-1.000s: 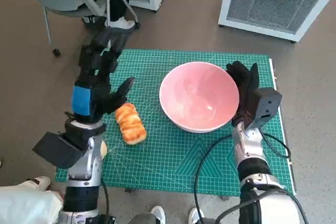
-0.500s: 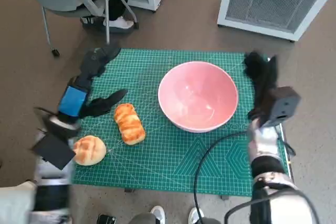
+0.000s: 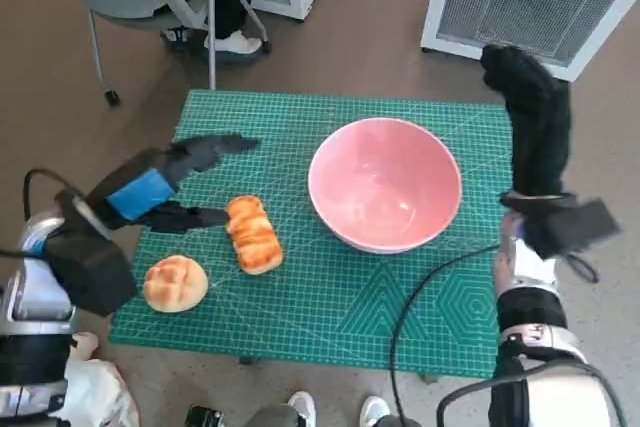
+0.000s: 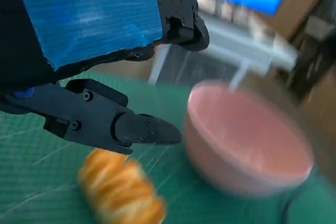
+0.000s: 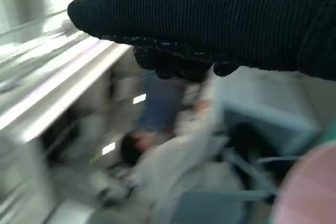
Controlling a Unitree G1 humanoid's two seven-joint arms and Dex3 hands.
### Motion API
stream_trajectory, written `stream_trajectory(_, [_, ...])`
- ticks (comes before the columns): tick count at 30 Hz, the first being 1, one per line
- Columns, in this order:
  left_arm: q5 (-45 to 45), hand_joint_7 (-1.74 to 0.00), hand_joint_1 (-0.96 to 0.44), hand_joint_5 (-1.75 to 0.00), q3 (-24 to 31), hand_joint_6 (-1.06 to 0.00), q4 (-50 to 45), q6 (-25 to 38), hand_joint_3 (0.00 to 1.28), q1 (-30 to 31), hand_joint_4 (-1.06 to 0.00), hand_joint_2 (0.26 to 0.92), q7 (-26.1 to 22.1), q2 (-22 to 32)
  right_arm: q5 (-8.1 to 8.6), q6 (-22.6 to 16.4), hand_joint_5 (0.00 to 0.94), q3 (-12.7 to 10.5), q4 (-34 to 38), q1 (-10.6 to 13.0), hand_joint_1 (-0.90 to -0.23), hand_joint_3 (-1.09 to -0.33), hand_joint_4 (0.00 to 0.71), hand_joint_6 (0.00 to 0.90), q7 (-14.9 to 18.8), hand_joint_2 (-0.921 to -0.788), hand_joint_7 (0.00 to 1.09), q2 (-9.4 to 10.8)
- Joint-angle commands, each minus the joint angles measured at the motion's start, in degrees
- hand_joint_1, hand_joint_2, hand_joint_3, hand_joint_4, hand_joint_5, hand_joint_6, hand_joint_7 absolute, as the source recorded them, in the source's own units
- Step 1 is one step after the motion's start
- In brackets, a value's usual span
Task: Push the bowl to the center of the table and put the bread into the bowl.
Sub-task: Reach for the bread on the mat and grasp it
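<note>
Right hand (image 3: 528, 107) now lifted off bowl (image 3: 385, 183), raised at upper right of frame, well apart (grip unreadable, cannot tell). Left hand (image 3: 170, 187) swung lower left, fingers spread, empty, just beside long bread (image 3: 251, 234). Push apparently done; bowl near centre of table (image 3: 430, 317), holding nothing. Round bun (image 3: 175, 282) at lower left.

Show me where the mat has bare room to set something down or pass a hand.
Bare green mat runs along the near edge below the pink bowl, and along the far edge behind it. Crowded: the left side, where the long bread, round bun and left hand sit close together.
</note>
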Motion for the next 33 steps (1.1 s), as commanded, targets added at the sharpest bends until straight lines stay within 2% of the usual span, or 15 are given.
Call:
stream_trajectory(1, [3.7, -0.09, 0.02, 0.00, -3.3, -0.42, 1.3, 0.0, 0.00, -3.0, -0.34, 0.845, -2.5, 2.0, 3.84, -0.5, 0.005, 0.0, -3.0, 2.5, -0.587, -0.786, 0.369, 0.228, 5.4, -0.921, 0.36, 0.2])
stream_trajectory(7, [9.1, -0.05, -0.02, 0.00, -7.4, -0.43, 5.3, -4.2, 0.00, -6.4, -0.30, 0.798, -2.6, 2.2, 7.91, 0.2, 0.001, 0.3, -7.5, 4.2, -0.592, -0.780, 0.365, 0.230, 10.1, -0.921, 0.34, 1.1])
stream_trajectory(12, [13.3, -0.02, -0.06, 0.00, -10.6, -0.41, 10.5, -9.4, 0.00, -9.3, -0.26, 0.770, -1.1, 1.5, 9.74, 0.3, 0.000, 0.5, -9.5, 5.2, -0.593, -0.775, 0.361, 0.234, 12.5, -0.921, 0.33, 1.5])
stream_trajectory(23, [18.8, 0.00, -0.08, 0.00, -15.3, -0.37, 20.3, -14.3, 0.00, -14.3, -0.22, 0.770, 1.6, -0.4, 10.83, 0.6, 0.000, 0.2, -10.5, 5.8, -0.600, -0.770, 0.358, 0.246, 14.5, -0.921, 0.31, 1.5])
stream_trajectory(33, [22.5, 0.00, -0.02, 0.00, -18.7, -0.37, 25.6, -14.7, 0.01, -16.4, -0.22, 0.782, 3.1, -1.4, 10.42, 0.7, 0.000, -0.2, -10.9, 6.3, -0.605, -0.768, 0.358, 0.252, 14.2, -0.921, 0.30, 1.6])
